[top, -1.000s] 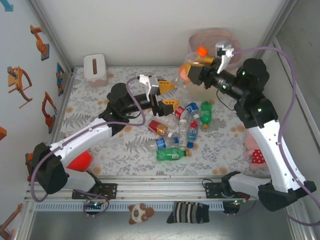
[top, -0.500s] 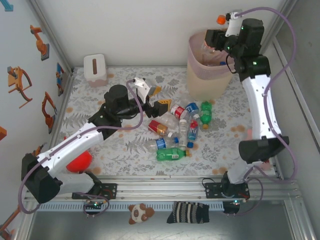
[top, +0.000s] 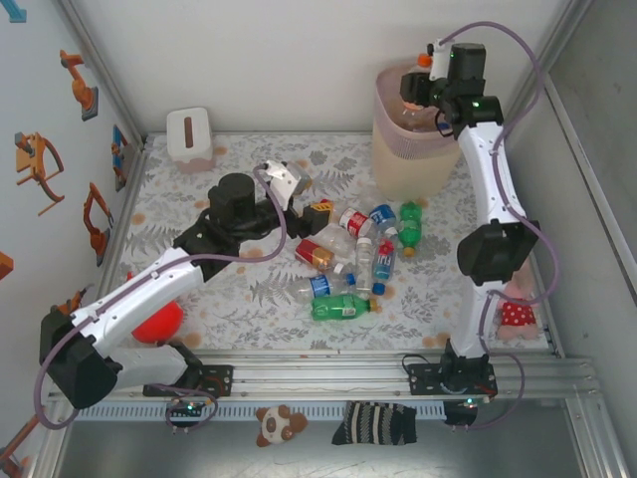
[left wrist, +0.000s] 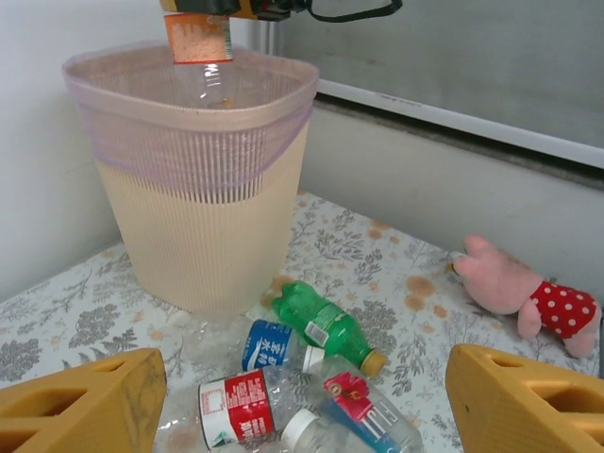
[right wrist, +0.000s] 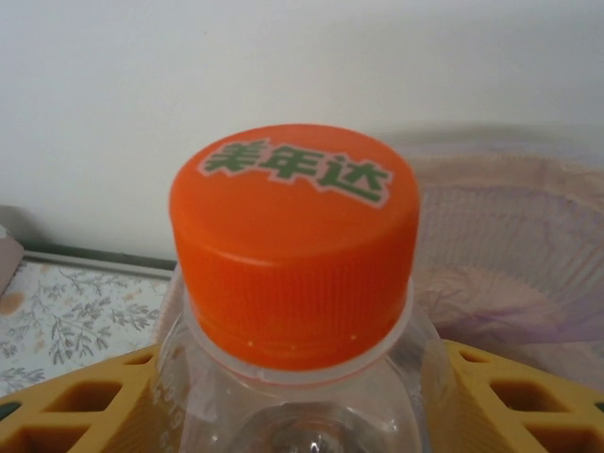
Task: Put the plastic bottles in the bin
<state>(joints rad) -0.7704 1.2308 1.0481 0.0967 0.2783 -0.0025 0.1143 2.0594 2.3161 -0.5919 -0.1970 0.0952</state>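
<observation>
Plastic, top view: orange-capped bottle (top: 424, 61) clamped in my right hand (top: 416, 88) above the bin (top: 398, 164), poised for release; loose bottles (top: 348, 264) on the bench (top: 249, 299). Left wrist: left hand (left wrist: 302, 406), jaws apart, high above them, readied for my next pick. Right wrist: cap (right wrist: 294, 236) upright between yellow fingers (right wrist: 85, 406).

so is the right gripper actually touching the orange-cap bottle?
Touching. In the right wrist view the right gripper has its yellow fingers pressed on both sides of the orange-cap bottle, below the cap.
</observation>
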